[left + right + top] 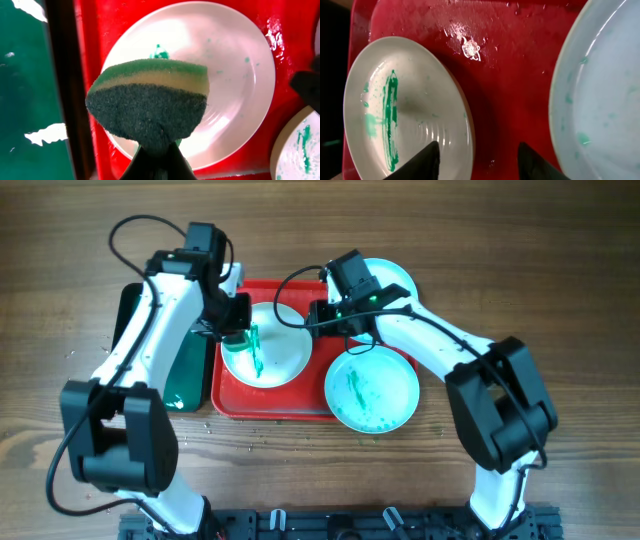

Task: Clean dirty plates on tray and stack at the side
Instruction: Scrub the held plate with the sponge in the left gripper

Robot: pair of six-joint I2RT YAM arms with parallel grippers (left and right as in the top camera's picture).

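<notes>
The red tray (228, 395) holds a white plate (280, 355) with a green streak. A pale mint-blue plate (372, 388) with green streaks lies at the tray's right end. Another pale plate (392, 277) shows at the back right, partly hidden by the right arm. My left gripper (232, 330) is shut on a green and yellow sponge (150, 100) over the white plate's (225, 75) left rim. My right gripper (480, 162) is open and empty, with one finger over the white plate's (405, 110) rim and the other over the bare tray (510, 75). A mint-blue plate (600, 100) lies to its right.
A smaller dark green tray (185, 375) lies against the red tray's left side; it also shows in the left wrist view (25, 90). Pale specks dot the wooden table (560, 300) in front of the trays. Both arms meet over the back of the red tray.
</notes>
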